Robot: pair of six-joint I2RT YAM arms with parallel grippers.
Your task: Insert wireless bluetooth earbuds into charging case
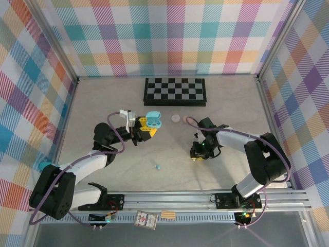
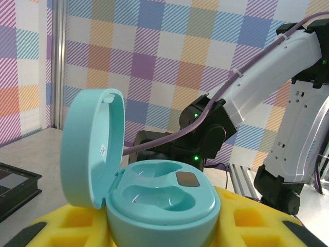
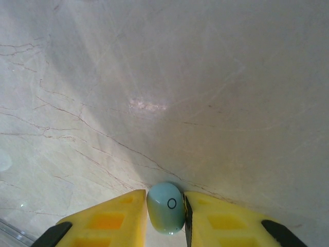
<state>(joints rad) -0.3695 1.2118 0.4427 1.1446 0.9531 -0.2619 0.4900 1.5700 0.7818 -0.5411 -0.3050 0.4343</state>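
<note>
- Your right gripper point(image 3: 165, 218) pinches a teal earbud point(image 3: 163, 206) between its yellow fingers point(image 3: 115, 218). The earbud is a smooth, glossy, egg-shaped bud with a small dark ring on its face, close over the pale veined table point(image 3: 154, 77); you cannot tell whether it touches.
- Your left gripper point(image 2: 162, 229) is clamped on the base of the teal charging case point(image 2: 169, 193). The lid point(image 2: 90, 146) stands open at the left, and two moulded wells face up.
- A second teal earbud point(image 1: 158, 166) lies on the table between the arms.

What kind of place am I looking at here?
Probably a robot test booth, not a home: two white-and-black robot arms bolted to a metal rail, a marble-look tabletop, boxed in by plaid fabric walls.
</note>
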